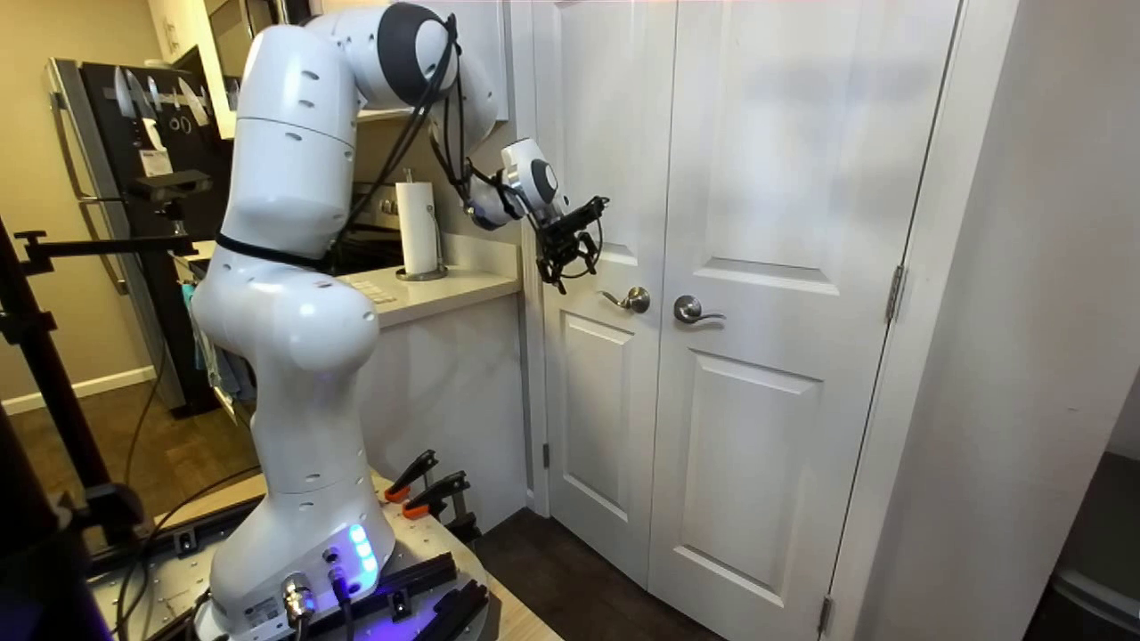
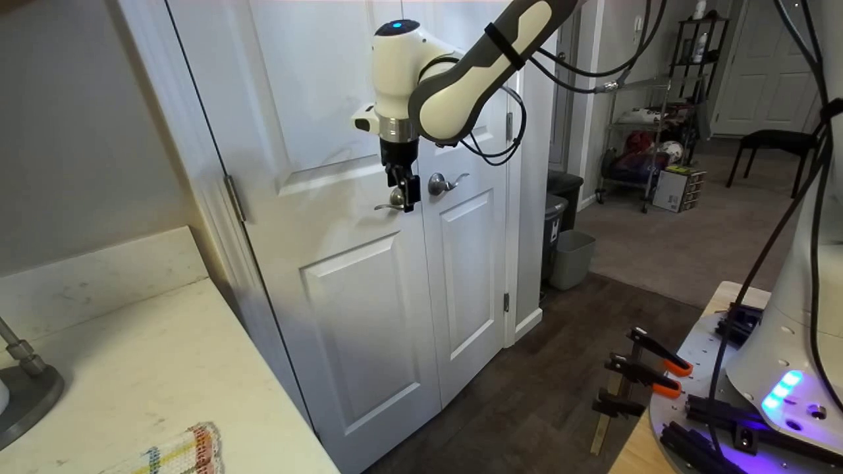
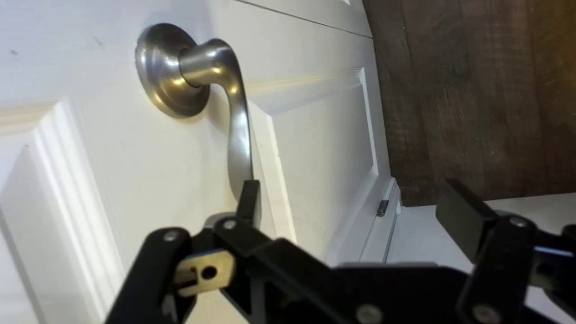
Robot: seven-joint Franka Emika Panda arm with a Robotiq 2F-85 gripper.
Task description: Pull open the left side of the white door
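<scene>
Securing a hold on the white door looks to be the step in hand: it stands closed, so the pull itself seems not yet begun. The next move probably calls for catching hold, pressing down to free any latch, then drawing outward in a steady arc.

The left leaf is tall and plain white with recessed rectangular panels, hinged on the side nearest the counter. It meets the matching right leaf at a thin seam, and the wrist view shows a few faint specks on its paint.

The robot arm reaches out, its wrist before this leaf. At its end the gripper has its fingers spread well apart, with nothing held between them.

Smallest is the lever handle: brushed metal on a round base, set beside the seam between two panels, its curved end pointing toward the hinged edge. One fingertip partly covers that end in the wrist view; whether they touch cannot be told.
</scene>
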